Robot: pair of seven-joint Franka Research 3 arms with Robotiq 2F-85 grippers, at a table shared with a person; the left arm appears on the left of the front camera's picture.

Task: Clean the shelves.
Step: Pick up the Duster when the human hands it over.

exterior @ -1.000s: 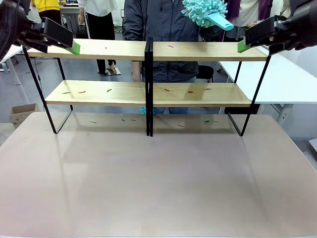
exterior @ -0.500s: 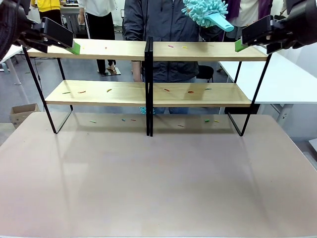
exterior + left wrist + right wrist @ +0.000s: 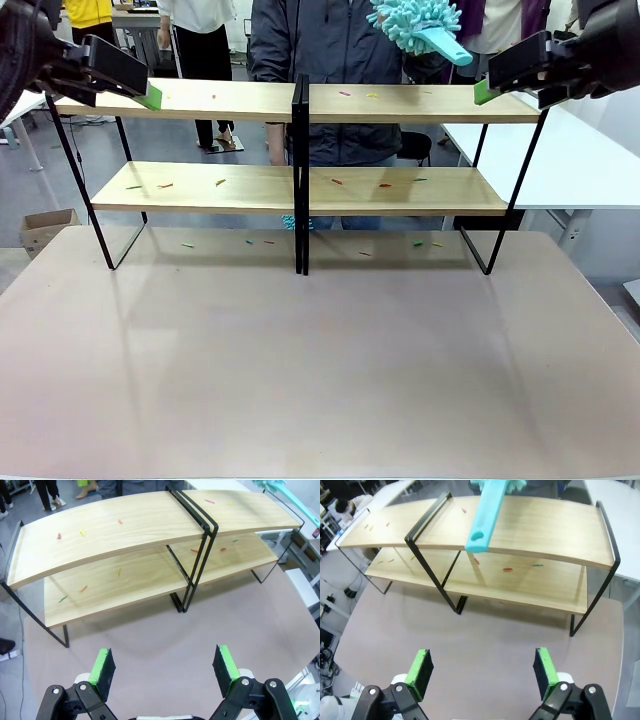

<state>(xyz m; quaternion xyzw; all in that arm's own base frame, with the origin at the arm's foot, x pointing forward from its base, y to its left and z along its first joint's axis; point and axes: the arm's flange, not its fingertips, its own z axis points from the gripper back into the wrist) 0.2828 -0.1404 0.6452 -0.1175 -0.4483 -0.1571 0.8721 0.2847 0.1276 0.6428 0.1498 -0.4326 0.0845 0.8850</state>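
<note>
**Shelf rack inspection: both pincers wide open and empty, litter on every board**

1. My left pincer [image 3: 164,666] is raised at ten o'clock in the front view. In its wrist view the two green pads [image 3: 103,666] stand far apart with only bare table [image 3: 320,380] between them. It grips nothing and touches nothing.

2. The shelves [image 3: 255,100] stand at twelve o'clock, along the far part of the table, with their black frame feet on the tabletop. The upper and lower tiers are each split by the central black upright [image 3: 300,170]. Small coloured scraps [image 3: 220,182] lie scattered on all four boards. More scraps [image 3: 187,244] lie on the table under the lower tier.

3. A person [image 3: 325,45] in a dark jacket stands behind the rack at twelve o'clock.

4. A teal fluffy duster [image 3: 412,22] is at one o'clock, above the right half of the top tier. Its flat handle [image 3: 485,520] points towards my side. It appears clear of the board, though I cannot confirm this. I cannot make out the hand on it.

5. My right pincer [image 3: 482,672] is raised at two o'clock in the front view. Its fingers are spread fully, nothing sits between the pads, and it is apart from the rack and the duster.
</note>
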